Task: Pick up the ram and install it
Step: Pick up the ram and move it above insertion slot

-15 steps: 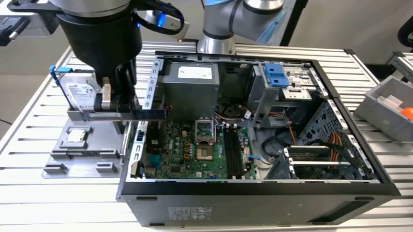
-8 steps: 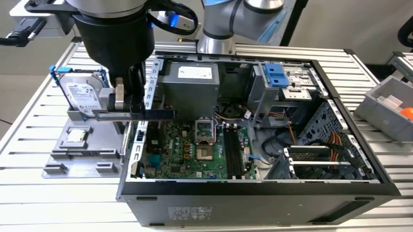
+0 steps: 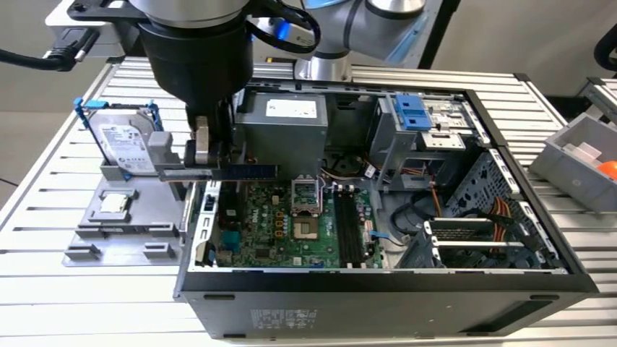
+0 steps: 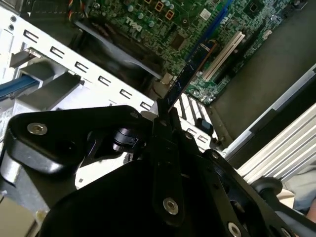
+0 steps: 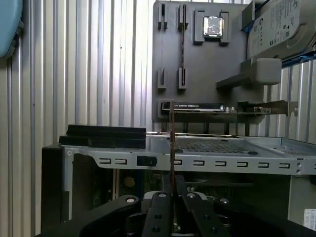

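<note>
The gripper (image 3: 213,153) is pinching the ram (image 3: 253,171). In the exterior view the ram is a thin blue stick held level in the air. It is over the wall of the case (image 3: 386,303) on the exterior view's left, just beside the grey tray (image 3: 144,217).

So the picking up looks done. The putting in is not. The long black slots (image 3: 349,225) on the green board (image 3: 274,217) are empty, and the ram is well apart from them.

The exterior view shows the slots and the gap the ram has to cross. The second wrist view shows the ram (image 4: 190,74) poking out past the gripper (image 4: 163,116), over the board (image 4: 148,24). The first wrist view shows the ram (image 5: 172,143) edge-on, like a thin line. Past it are the tray (image 5: 207,64), a small chip (image 5: 213,25) and a drive (image 5: 279,24).
</note>
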`<state>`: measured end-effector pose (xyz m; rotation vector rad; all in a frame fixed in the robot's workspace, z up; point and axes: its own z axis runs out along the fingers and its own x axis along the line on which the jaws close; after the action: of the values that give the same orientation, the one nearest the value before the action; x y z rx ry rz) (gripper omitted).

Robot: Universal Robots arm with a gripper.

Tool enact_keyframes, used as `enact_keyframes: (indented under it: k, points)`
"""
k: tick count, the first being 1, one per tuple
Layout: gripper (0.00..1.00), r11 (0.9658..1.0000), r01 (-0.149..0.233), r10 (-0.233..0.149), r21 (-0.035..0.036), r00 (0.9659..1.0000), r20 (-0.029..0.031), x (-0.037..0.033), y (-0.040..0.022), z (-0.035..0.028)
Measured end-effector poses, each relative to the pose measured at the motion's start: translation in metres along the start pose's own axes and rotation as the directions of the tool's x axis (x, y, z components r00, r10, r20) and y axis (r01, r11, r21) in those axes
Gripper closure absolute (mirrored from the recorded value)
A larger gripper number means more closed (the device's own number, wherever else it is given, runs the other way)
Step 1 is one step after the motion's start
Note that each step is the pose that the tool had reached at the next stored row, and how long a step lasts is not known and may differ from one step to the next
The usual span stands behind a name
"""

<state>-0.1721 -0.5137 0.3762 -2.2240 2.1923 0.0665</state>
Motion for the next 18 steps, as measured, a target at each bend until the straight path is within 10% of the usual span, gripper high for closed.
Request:
enact_keyframes:
  k: [18]
  points:
    - [1.00, 1.0000, 0.003, -0.003, -0.0001, 1.0000, 0.0000, 0.0005, -0.0377, -0.0006]
